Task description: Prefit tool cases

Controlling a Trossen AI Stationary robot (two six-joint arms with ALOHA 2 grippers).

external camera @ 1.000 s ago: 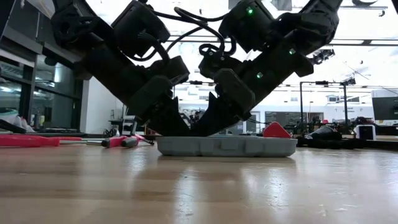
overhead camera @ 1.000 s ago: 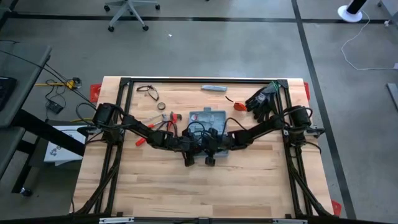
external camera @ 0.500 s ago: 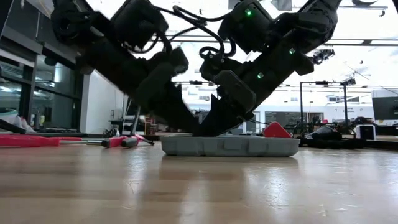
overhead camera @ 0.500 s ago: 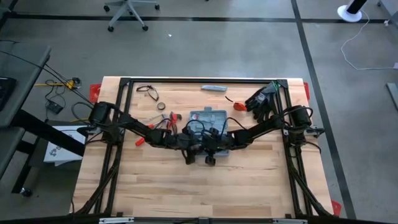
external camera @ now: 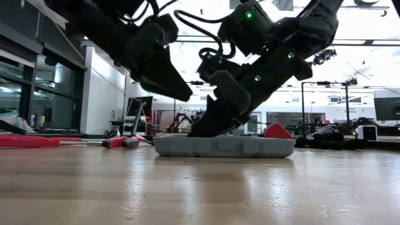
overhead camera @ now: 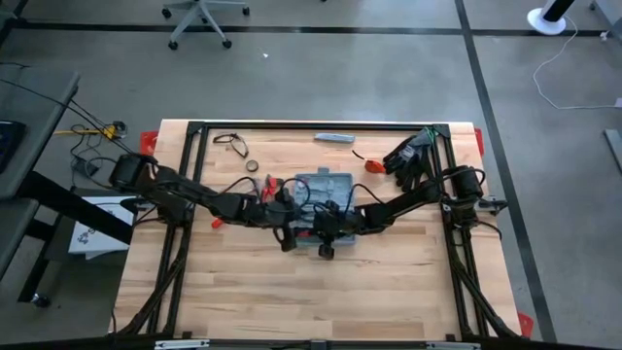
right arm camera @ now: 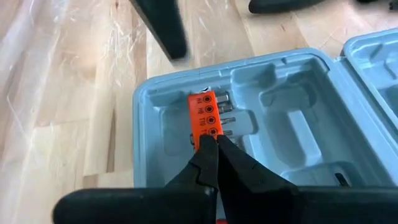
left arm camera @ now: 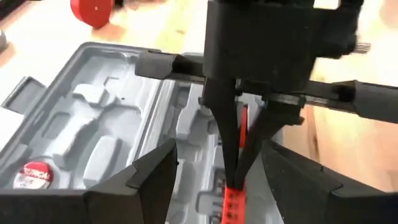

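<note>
Over the middle of the table (overhead camera: 243, 301), seen from above, the tool case (overhead camera: 324, 185) lies open and flat, and both our arms meet at it. We've got the left gripper (overhead camera: 285, 236) at the case's near-left corner and the right gripper (overhead camera: 323, 230) over its near half. Black gloves (overhead camera: 408, 156) sit well beyond the case's right end, loose red-handled tools (overhead camera: 255, 194) just off its left.

From table height, the case (external camera: 224, 146) sits low and flat on the wood. Our right gripper (external camera: 203, 128) bears down into it, while the left one (external camera: 178, 90) hangs clear above its left end, touching nothing.

Left wrist view: our own fingers (left arm camera: 152, 180) are spread wide and empty, framing the right arm's closed tips on a red bit holder (left arm camera: 232, 202) in the tray.

Right wrist view: pinched-together tips (right arm camera: 214, 146) press on the orange bit strip (right arm camera: 206, 118) in its slot at the case's end.

Handling-wise, we'd guess stiff, light moulded plastic that slides easily on wood. Grab it by a rim wall or hold it down from above, not by the thin latch tab.
</note>
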